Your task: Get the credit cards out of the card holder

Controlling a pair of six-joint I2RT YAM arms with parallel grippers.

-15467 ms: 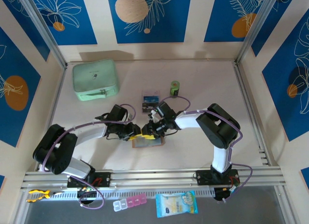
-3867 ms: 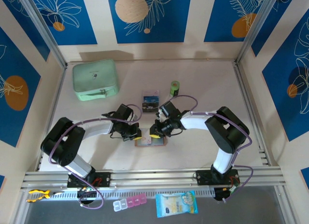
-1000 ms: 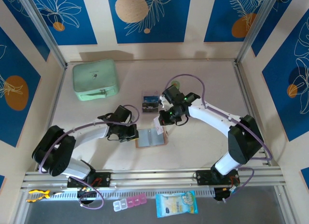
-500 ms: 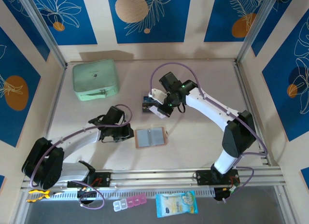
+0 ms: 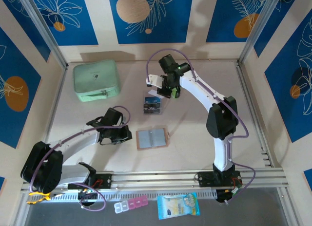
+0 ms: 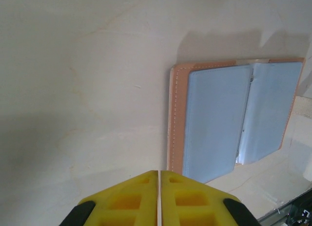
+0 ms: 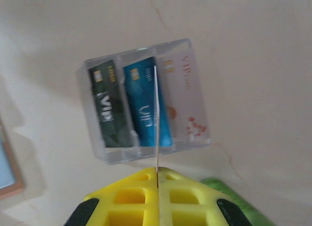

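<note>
From above, the brown card holder (image 5: 152, 138) is lying open and flat on the pale table (image 5: 204, 114), near the middle. The left gripper (image 5: 126, 134) is sitting just to its left, apart from it. Farther away, the right gripper (image 5: 161, 85) is hanging above a clear tray (image 5: 152, 104) and holding a pale card (image 5: 152, 80). A mint-green case (image 5: 96, 80) is resting at the far left.

In the left wrist view, the left gripper (image 6: 159, 175) is showing its yellow jaws pressed together with nothing between them. The card holder (image 6: 229, 119) is lying open to the right, its grey-blue pockets facing up.

In the right wrist view, the right gripper (image 7: 157, 173) is clamping the pale card (image 7: 156, 119) edge-on, so it is showing as a thin line. Below it the clear tray (image 7: 122, 155) is holding three cards (image 7: 142, 106) side by side: dark green, blue and pale. A green cylinder (image 7: 234, 206) is peeking in at the lower right.
</note>
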